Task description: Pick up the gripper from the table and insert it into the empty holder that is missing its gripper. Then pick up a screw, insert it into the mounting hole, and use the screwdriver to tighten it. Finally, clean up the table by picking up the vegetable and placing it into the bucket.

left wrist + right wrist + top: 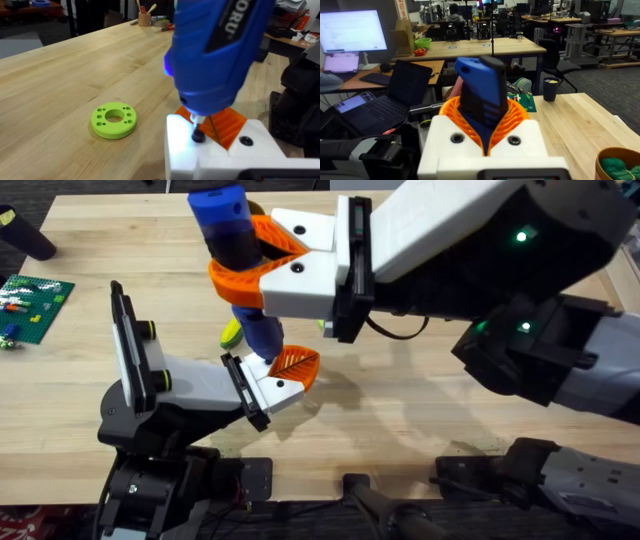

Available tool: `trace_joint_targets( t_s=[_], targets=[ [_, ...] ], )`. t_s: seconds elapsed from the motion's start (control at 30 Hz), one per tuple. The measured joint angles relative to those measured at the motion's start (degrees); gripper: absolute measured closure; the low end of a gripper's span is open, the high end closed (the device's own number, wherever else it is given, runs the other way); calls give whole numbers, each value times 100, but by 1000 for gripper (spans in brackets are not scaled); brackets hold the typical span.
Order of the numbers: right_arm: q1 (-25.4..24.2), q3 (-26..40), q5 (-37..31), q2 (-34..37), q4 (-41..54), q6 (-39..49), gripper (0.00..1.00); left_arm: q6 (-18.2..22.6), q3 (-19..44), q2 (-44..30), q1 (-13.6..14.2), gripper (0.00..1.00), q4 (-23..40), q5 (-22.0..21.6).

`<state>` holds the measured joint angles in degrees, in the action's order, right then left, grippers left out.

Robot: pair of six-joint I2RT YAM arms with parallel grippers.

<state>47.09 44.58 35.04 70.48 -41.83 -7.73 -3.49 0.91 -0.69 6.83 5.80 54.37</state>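
My right gripper [245,258] reaches across from the right and is shut on the screwdriver [232,230], a thick blue tool with a black band held upright between its orange pads [517,116]. The screwdriver [215,55] points down, its bit on a black screw [198,136] in the white finger of my left gripper [298,362]. The left gripper [222,122] rests low over the table, orange pads together. A small yellow-green disc with holes lies on the wood beside the left gripper [231,333]. The bucket [601,161] holds green items.
A flat green board with coloured bits [35,298] lies at the far left edge, and a dark cylinder [25,235] stands behind it. A dark cup [551,89] stands on the table. The wooden table [420,400] lies bare in front of the right arm.
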Motion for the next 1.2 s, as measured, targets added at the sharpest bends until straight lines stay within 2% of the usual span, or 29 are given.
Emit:
trace_joint_targets(
  t_s=[0.3, 0.6, 1.2],
  targets=[
    [-2, -3, -25, 2, -25, 0, 964, -19, 0, 0, 0, 992, -2, 2],
    [-2, -51, -13, 30, -437, 0, 964, -19, 0, 0, 0, 992, -4, 2],
    [-2, -51, 407, 30, -470, -129, 964, -19, 0, 0, 0, 992, -4, 2]
  ],
)
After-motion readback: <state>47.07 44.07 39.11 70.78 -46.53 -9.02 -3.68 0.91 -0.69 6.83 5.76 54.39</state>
